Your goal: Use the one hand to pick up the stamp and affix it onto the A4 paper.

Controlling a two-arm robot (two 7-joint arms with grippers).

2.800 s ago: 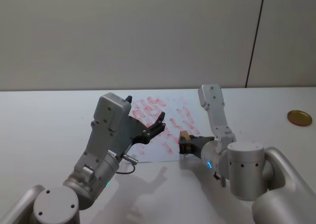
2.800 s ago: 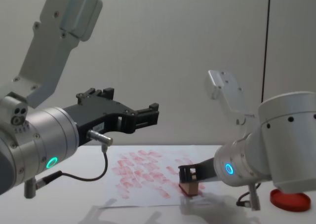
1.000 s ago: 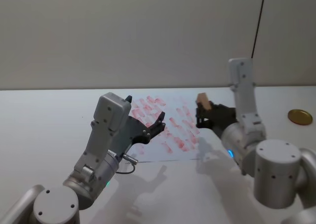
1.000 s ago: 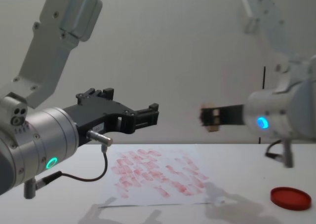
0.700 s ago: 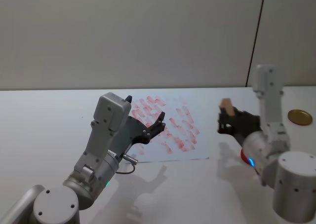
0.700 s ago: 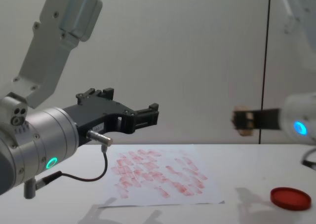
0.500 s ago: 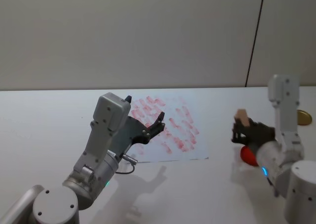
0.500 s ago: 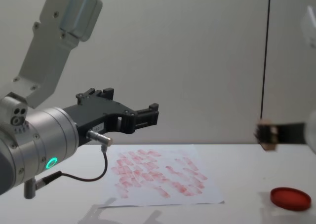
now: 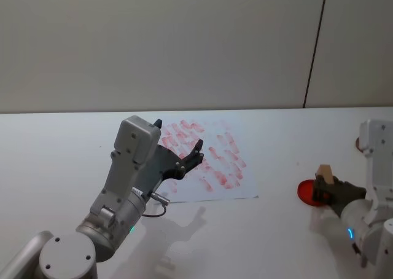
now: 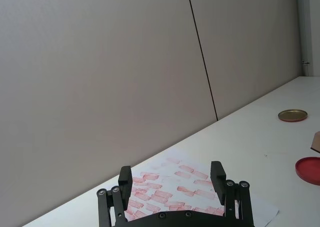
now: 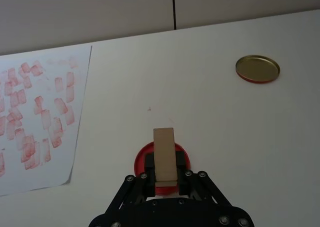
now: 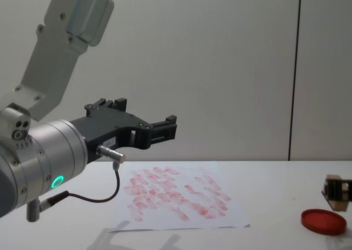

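A robotics test room or lab, by the look of it: a plain white tabletop (image 9: 55, 150) set against bare grey wall panels (image 9: 159, 45) split by a dark vertical seam (image 9: 315, 45), and a white sheet of paper covered in rows of repeated red stamp marks (image 9: 212, 159), as from repeated trials.

Tan stamp (image 11: 164, 160), red-marked white A4 paper (image 9: 209, 162)

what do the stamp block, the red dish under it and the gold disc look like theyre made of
The stamp, held in the right hand: looks like unfinished wood, matte light tan, plain faces. The red dish: probably plastic or painted metal, smooth and uniformly red; hard to tell which. The gold disc: likely metal, brassy sheen with a raised rim, possibly a lid.
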